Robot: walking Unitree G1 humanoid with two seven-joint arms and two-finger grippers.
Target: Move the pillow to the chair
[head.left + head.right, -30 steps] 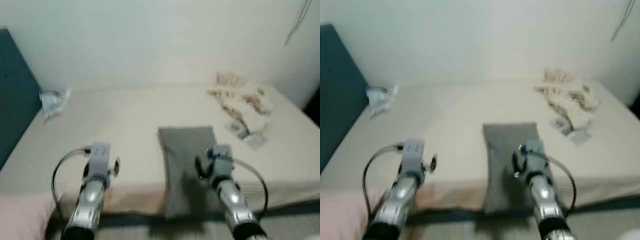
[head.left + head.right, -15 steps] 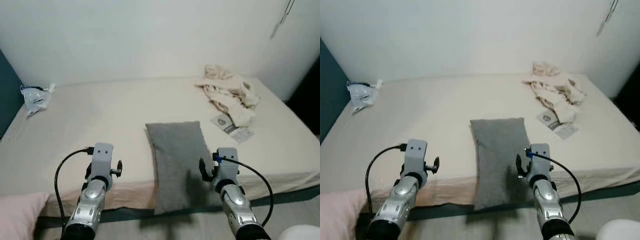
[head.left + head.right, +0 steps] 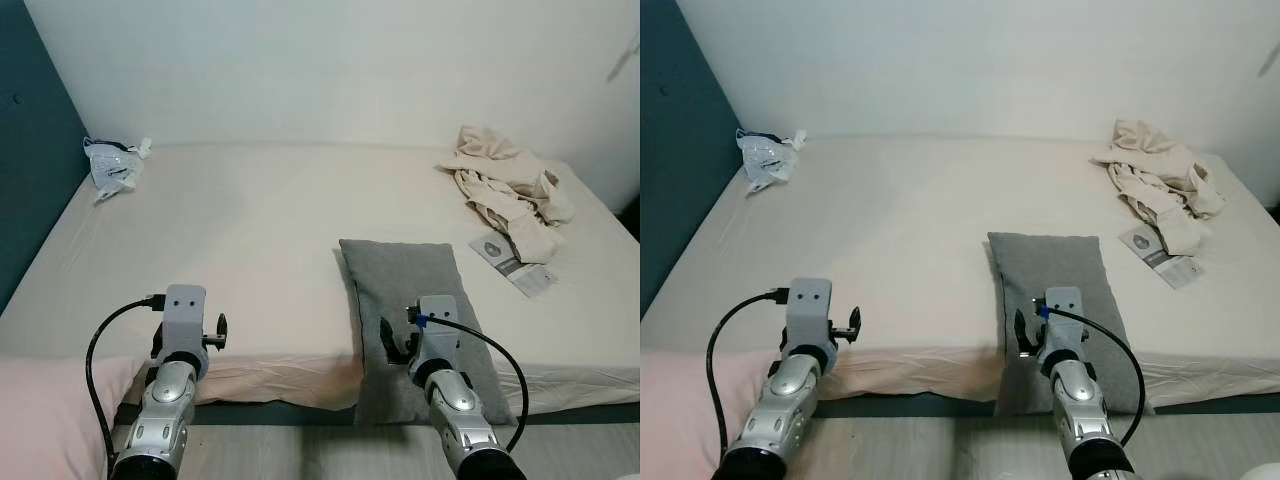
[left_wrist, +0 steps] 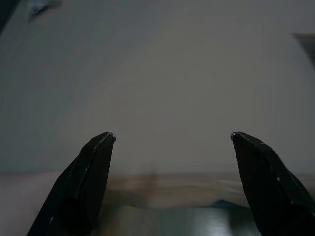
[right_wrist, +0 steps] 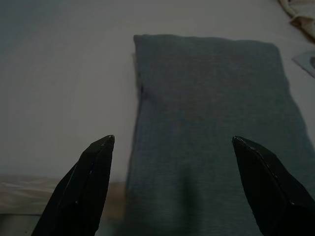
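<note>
Grey pillow (image 3: 415,300) overhangs bed (image 3: 250,230) edge at your 1 o'clock; right gripper (image 5: 172,187) spread above it; left gripper (image 4: 170,184) spread over bare sheet.

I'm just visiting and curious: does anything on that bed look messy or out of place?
Yes. The grey pillow lies at the near edge of the bed, its end drooping over the side. Crumpled beige clothes sit at the far right beside a leaflet, and a plastic bag lies far left.

Head eyes overlook bed (image 3: 250,230) (wrist cams near its edge).
</note>
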